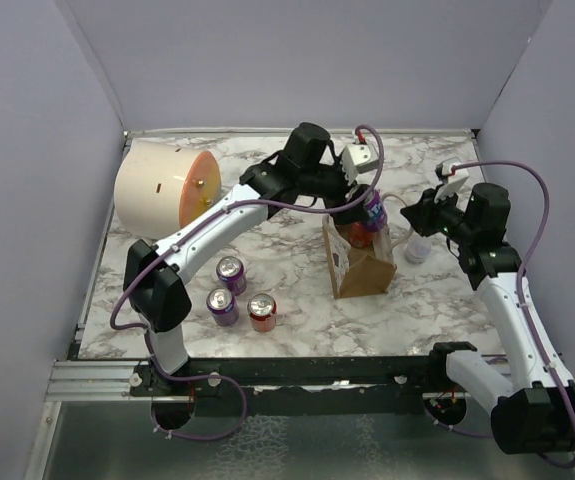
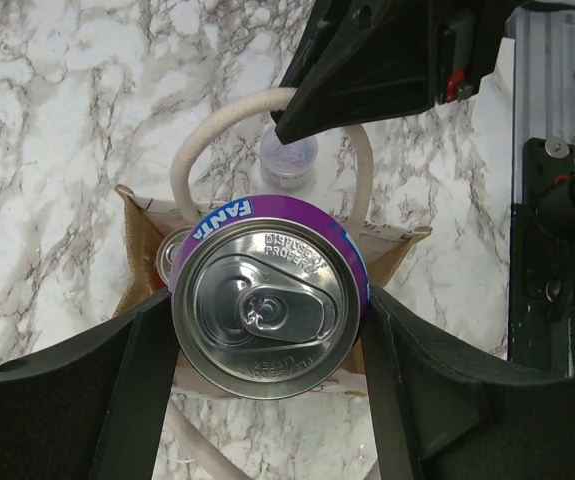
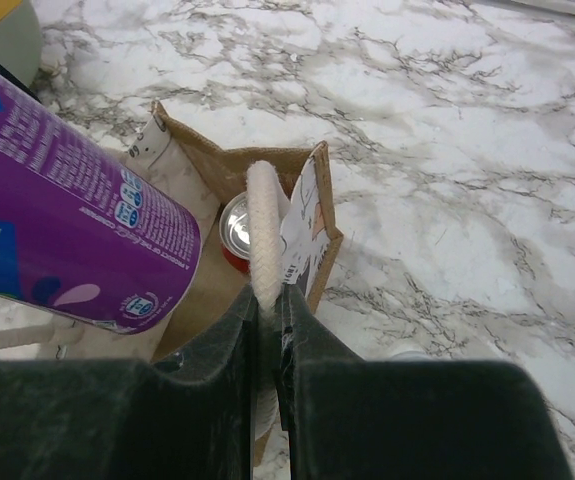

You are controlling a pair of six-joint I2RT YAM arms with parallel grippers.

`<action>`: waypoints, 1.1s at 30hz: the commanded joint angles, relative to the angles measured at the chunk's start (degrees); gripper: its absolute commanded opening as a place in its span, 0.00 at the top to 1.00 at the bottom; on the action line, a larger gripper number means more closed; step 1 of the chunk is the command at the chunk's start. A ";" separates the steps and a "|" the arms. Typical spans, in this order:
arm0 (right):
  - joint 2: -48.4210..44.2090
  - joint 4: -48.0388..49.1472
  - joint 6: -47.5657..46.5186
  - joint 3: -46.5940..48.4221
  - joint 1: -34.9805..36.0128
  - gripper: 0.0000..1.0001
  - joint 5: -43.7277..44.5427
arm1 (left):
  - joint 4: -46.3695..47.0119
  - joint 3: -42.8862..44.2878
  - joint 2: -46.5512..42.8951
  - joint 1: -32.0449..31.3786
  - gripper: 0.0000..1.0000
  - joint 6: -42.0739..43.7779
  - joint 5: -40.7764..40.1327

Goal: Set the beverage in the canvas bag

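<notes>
The beverage, a purple Fanta can (image 2: 270,310), hangs upright just over the mouth of the brown canvas bag (image 1: 362,265), with my left gripper (image 2: 270,330) shut on its sides. In the top view the can (image 1: 372,207) sits at the bag's far end. My right gripper (image 3: 272,300) is shut on the bag's white rope handle (image 3: 265,230), holding it up on the right side. A red can (image 3: 235,230) stands inside the bag (image 3: 217,165), beside the purple can (image 3: 67,210).
A large cream cylinder with an orange face (image 1: 162,185) lies at the back left. Two purple cans (image 1: 231,272) (image 1: 223,305) and a red can (image 1: 262,311) stand left of the bag. A small clear bottle (image 1: 417,247) stands right of the bag.
</notes>
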 commanded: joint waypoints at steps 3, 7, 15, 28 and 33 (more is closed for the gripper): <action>-1.08 3.23 0.67 -1.90 -1.57 0.99 1.32 | 5.26 -1.43 1.02 -1.35 1.00 2.88 -2.08; -0.24 2.25 1.00 -0.92 -1.74 0.99 -0.51 | 5.74 -3.14 1.59 -1.34 1.00 2.39 -3.06; -0.01 2.01 1.13 -0.57 -1.74 0.99 -1.65 | 4.47 -5.34 1.33 -1.38 1.00 3.87 -4.95; -0.86 1.29 -0.03 0.31 -1.74 0.99 -3.62 | -0.17 -6.79 0.39 -1.31 1.00 7.47 -9.66; -1.40 1.22 -0.08 0.21 -1.74 0.99 -4.01 | -0.93 -5.88 1.93 -1.30 1.00 6.90 -11.52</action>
